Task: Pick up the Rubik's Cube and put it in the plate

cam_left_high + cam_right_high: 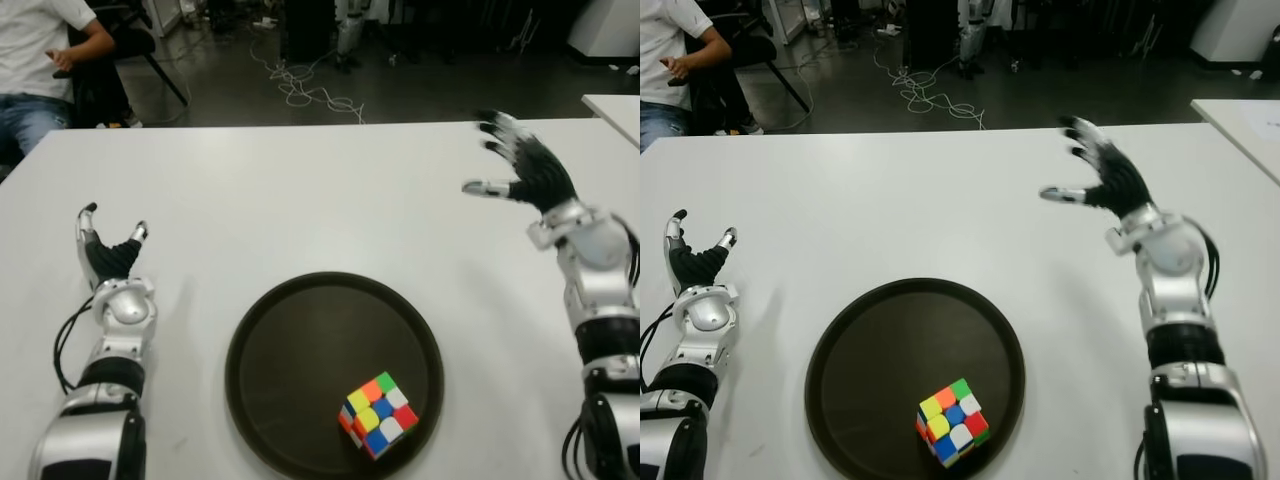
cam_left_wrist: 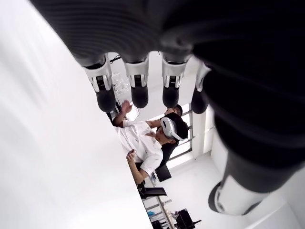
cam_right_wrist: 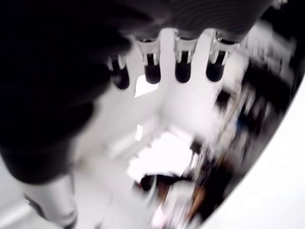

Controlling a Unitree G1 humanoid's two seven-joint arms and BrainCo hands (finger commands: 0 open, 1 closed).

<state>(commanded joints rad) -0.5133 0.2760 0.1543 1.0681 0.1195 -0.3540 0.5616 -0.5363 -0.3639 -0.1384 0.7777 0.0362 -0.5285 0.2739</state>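
The Rubik's Cube (image 1: 378, 414) lies inside the round dark plate (image 1: 290, 350), in its near right part, tilted on the plate's floor. My right hand (image 1: 520, 165) is raised over the far right of the white table (image 1: 300, 200), well away from the plate, fingers spread and holding nothing; its wrist view shows straight fingers (image 3: 183, 67) with nothing between them. My left hand (image 1: 110, 250) shows at the left of the plate, fingers relaxed and holding nothing, as its wrist view's fingertips (image 2: 138, 93) confirm.
A person in a white shirt (image 1: 40, 40) sits beyond the table's far left corner. Cables (image 1: 305, 90) lie on the dark floor behind the table. Another white table's corner (image 1: 615, 110) shows at the far right.
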